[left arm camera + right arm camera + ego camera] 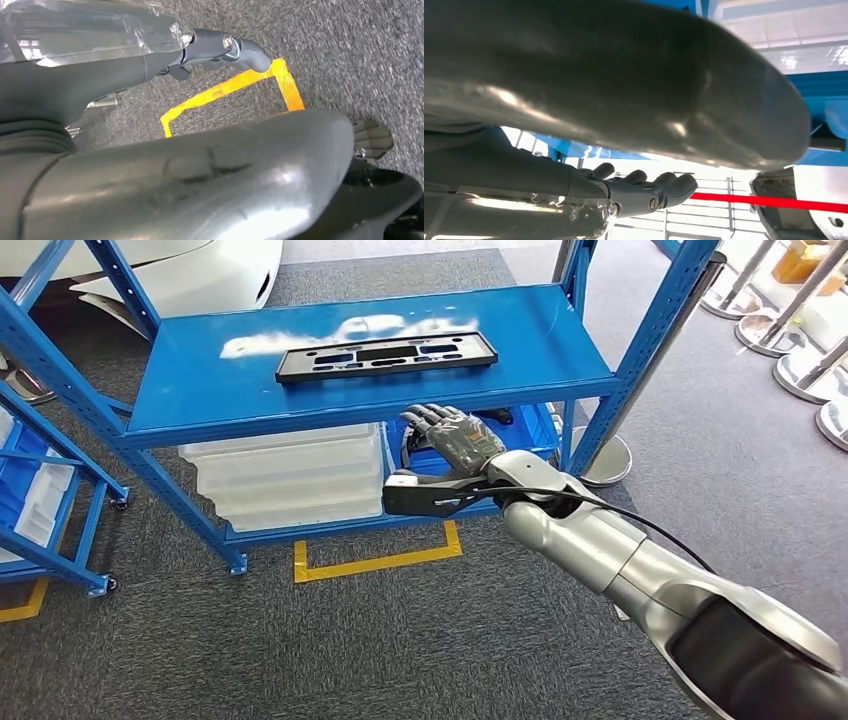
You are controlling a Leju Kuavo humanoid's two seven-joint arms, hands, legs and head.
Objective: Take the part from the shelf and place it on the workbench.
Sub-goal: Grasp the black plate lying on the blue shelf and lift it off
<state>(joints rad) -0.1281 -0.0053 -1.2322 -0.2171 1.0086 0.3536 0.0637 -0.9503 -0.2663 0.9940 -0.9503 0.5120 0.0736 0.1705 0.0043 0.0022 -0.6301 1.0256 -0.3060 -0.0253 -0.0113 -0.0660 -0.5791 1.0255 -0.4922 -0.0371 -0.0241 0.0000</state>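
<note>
A flat black part (386, 354) with several cut-outs lies lengthwise on the top of the blue shelf (200, 390). My right hand (455, 438) is raised in front of the shelf's front edge, just below and to the right of the part, with its fingers apart and nothing in it. In the right wrist view its fingers (659, 190) stretch out toward the bright shelf area. My left hand (125, 70) hangs over the grey carpet, its fingers (235, 47) loosely extended and holding nothing.
Clear plastic bins (290, 475) and a blue bin (520, 430) sit on the lower level. Yellow floor tape (380, 560) marks the carpet in front of the shelf. Another blue rack (50, 490) stands at the left, round stanchion bases (800, 370) at the right.
</note>
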